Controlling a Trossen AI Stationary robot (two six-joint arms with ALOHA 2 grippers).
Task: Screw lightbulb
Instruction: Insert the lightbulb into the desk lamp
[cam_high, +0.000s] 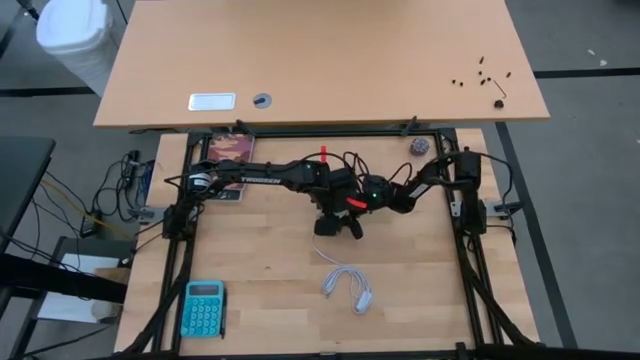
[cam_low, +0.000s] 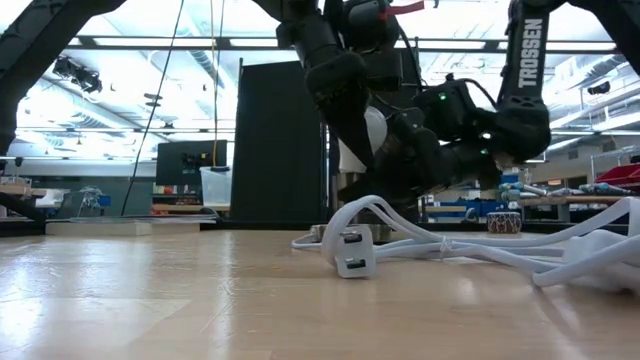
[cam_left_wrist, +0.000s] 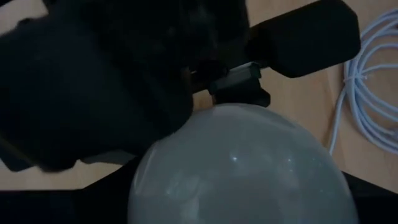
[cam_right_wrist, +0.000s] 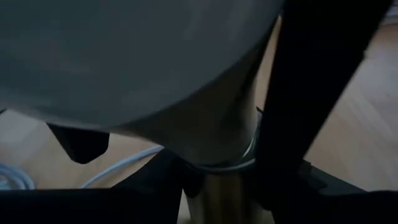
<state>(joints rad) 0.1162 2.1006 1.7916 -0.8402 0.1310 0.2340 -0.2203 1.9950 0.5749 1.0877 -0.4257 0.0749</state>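
The white lightbulb (cam_left_wrist: 242, 168) stands upright at the table's middle, globe up, with its neck (cam_right_wrist: 217, 124) narrowing into a silvery ring and a metal socket (cam_right_wrist: 214, 193) below. My left gripper (cam_high: 338, 226) reaches down over the globe and is shut on it. My right gripper (cam_high: 350, 208) comes in low from the right, its fingers on either side of the socket. In the low view the bulb (cam_low: 375, 130) shows only as a white patch between the dark arms. The socket's foot on the table is hidden. My left gripper holds the bulb's globe (cam_left_wrist: 186, 180) between its two fingers, coming steeply from above. The globe hides the places of contact. The bulb stands upright under the gripper. My right gripper pinches the metal part just under the silvery ring (cam_right_wrist: 245, 155) between its two fingers, coming nearly level from the table's right side. Whether that part is the socket alone or also the screw base, I cannot tell.
A white cord with a plug (cam_high: 347, 285) (cam_low: 350, 255) lies coiled near the table's front, just in front of the grippers. A teal calculator (cam_high: 203, 308) lies at the near left corner. A small purplish ball (cam_high: 418, 147) sits at the far right.
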